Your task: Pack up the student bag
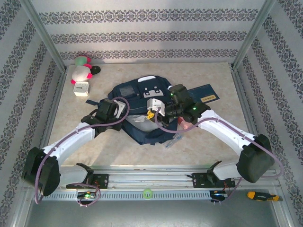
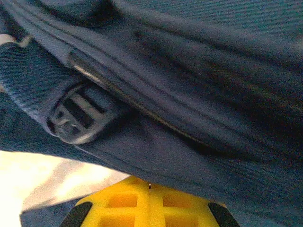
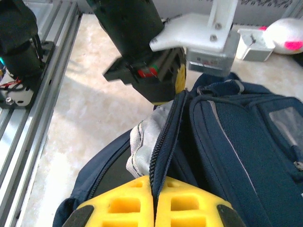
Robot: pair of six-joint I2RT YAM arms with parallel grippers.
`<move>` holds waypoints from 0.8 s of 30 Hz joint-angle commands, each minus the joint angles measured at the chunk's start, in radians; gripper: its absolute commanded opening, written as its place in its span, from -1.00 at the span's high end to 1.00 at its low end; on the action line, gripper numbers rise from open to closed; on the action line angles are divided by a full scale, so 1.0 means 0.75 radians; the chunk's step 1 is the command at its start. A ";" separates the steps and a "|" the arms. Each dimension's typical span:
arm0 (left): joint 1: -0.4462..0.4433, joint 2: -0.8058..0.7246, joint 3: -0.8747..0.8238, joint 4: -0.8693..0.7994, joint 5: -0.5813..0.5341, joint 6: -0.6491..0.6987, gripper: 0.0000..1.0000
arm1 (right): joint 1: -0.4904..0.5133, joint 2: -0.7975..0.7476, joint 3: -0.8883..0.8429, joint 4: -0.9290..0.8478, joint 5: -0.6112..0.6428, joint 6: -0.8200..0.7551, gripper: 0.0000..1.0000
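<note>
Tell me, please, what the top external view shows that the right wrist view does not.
Top external adds the yellow-handled screwdriver by the near rail and the flat dark-blue booklet right of the student bag. Right wrist adds a close look at the right gripper shut on the zipper edge, grey lining beside it. Both share the student bag, the plush toy and the small white box.

I have the left arm (image 1: 71, 137) and the right arm (image 1: 227, 130) stretched forward and angled inward, wrists close together near the middle. The left gripper (image 2: 150, 189) has its yellow fingers pressed together. The right gripper (image 3: 154, 187) is clamped tight too, pads meeting.
</note>
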 commanded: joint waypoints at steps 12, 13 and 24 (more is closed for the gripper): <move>0.256 0.211 0.091 0.420 -0.145 -0.063 0.98 | -0.057 -0.046 0.211 0.305 0.021 0.294 1.00; 0.261 0.208 0.100 0.420 -0.140 -0.068 0.91 | -0.057 -0.030 0.219 0.313 0.023 0.298 1.00; 0.263 -0.094 0.263 0.023 0.179 -0.298 -0.10 | -0.029 0.074 0.276 0.312 0.008 0.295 1.00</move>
